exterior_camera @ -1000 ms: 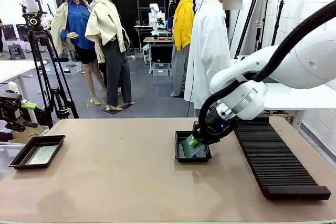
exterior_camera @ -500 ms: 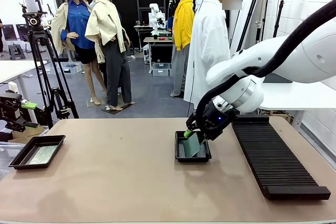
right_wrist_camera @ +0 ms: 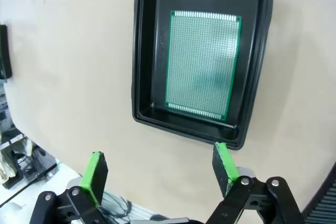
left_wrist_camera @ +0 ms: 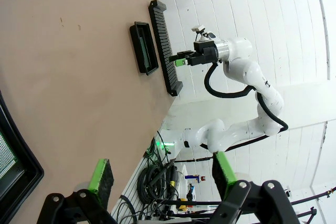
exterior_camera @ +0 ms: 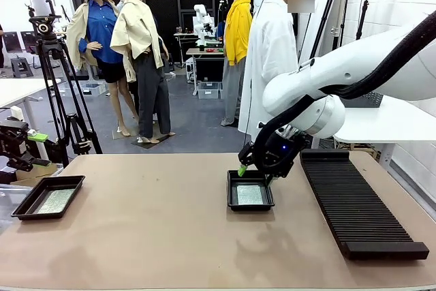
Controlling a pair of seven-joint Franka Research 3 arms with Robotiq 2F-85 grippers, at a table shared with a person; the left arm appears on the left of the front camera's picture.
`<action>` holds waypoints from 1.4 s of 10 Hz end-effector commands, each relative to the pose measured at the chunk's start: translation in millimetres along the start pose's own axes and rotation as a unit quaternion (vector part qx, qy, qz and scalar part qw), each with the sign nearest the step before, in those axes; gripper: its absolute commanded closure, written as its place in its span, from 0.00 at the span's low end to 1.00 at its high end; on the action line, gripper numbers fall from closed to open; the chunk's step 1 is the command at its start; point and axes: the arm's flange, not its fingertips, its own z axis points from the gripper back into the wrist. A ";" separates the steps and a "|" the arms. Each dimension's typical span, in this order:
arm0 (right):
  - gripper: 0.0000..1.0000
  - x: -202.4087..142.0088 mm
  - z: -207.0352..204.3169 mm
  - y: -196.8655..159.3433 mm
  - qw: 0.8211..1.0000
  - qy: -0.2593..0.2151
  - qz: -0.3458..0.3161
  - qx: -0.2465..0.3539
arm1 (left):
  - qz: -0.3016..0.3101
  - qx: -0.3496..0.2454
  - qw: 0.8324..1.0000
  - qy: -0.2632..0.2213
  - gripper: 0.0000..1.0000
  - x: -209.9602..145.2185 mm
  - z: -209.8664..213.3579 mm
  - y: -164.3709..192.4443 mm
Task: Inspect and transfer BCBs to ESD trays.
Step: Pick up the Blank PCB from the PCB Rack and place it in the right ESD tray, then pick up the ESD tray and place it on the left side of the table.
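A tan desk [exterior_camera: 150,236] sits near. Far off, the floor [exterior_camera: 197,124] is grey, with a black tripod [exterior_camera: 58,86] at the left and a white wall [exterior_camera: 392,25] at the right.

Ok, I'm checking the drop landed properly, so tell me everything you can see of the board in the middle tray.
The circuit board is a thin green rectangle covered in a fine grid of holes, with pale rows along its two short edges. It lies flat on the floor of the black ESD tray, a bit smaller than that floor, with bare floor showing around it. Nothing rests on it. The right gripper hangs open above, apart from it.
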 end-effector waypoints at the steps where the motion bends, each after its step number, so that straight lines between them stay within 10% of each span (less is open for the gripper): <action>1: 0.00 -4.5 -2.6 -2.8 1.000 0.010 -0.007 -0.016 | -0.002 0.002 1.000 0.002 0.00 1.1 1.5 -1.6; 14: 0.00 0.0 0.0 0.0 1.000 0.000 0.000 0.000 | -0.002 0.002 1.000 0.002 0.00 1.1 1.5 -1.6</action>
